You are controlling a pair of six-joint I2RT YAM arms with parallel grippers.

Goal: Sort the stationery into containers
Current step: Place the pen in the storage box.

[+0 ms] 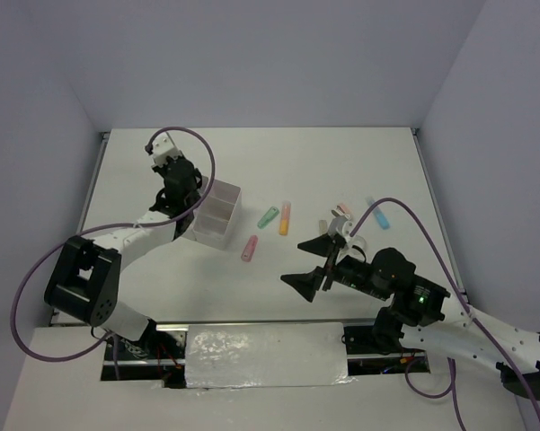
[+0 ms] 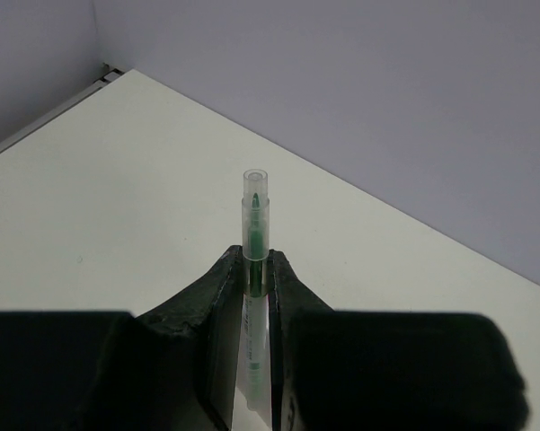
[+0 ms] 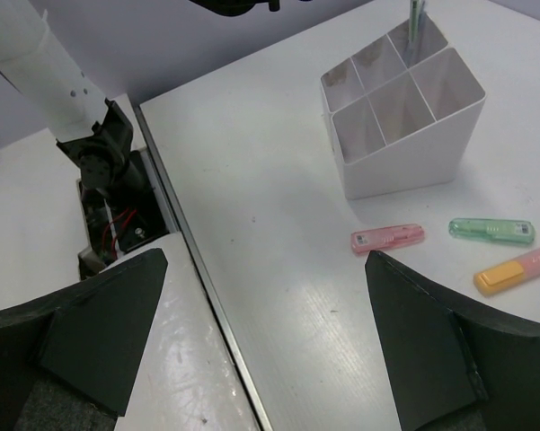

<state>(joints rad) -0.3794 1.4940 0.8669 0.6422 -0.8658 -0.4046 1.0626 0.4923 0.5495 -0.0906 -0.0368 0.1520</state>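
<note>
Closest to the lens on the left wrist, the left gripper (image 2: 254,272) is pressed together on a thin green pen with a clear cap (image 2: 255,211). The pen sits squarely in the pinch, and its capped end sticks out past the fingertips.

The right wrist view shows a thin rod, which I take for the pen's other end, coming down at one corner compartment of the divided box (image 3: 404,157), the one farthest from that camera. I cannot tell whether the tip is already below the rim.

I judge the step in hand to be the drop. To do it well, I would keep the pen upright over that one cell and away from the dividers. I would lower it until most of its length is under the rim, and only then spread the fingers. After that I would lift straight up, so the light box is not nudged.

The right gripper (image 1: 307,262) hangs spread wide and empty, well apart from the box. The pink marker (image 1: 250,248), green marker (image 1: 268,216) and orange-yellow marker (image 1: 285,217) lie loose on the table (image 1: 341,162) between it and the box. The blue marker (image 1: 378,215) lies farther right.
</note>
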